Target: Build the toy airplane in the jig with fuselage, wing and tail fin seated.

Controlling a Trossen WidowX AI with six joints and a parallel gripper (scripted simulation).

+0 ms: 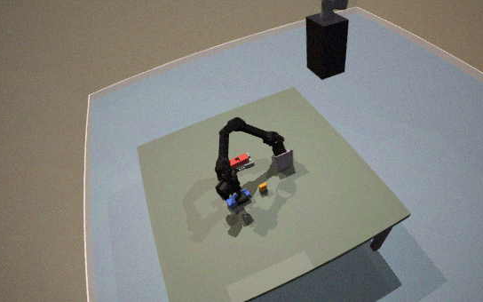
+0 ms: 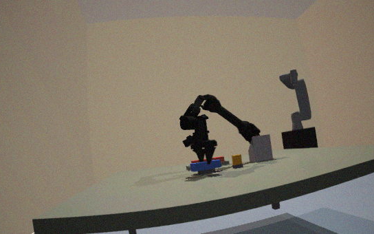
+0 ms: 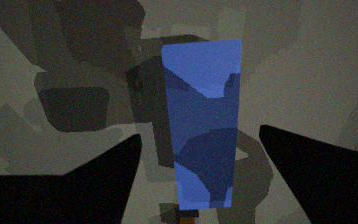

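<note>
The red fuselage lies lengthwise in the grey jig; whether it is fully down cannot be told, and the arm hides part of it. The blue wing lies apart from the jig, with a dark patch beneath it. The small orange tail fin stands beside the wing's end. My gripper is open and points down low over the wing, with one finger off each long side and nothing held.
The arm's grey base block stands on the table, to the right of the jig and the tail fin. Another arm on a black pedestal stands in the background.
</note>
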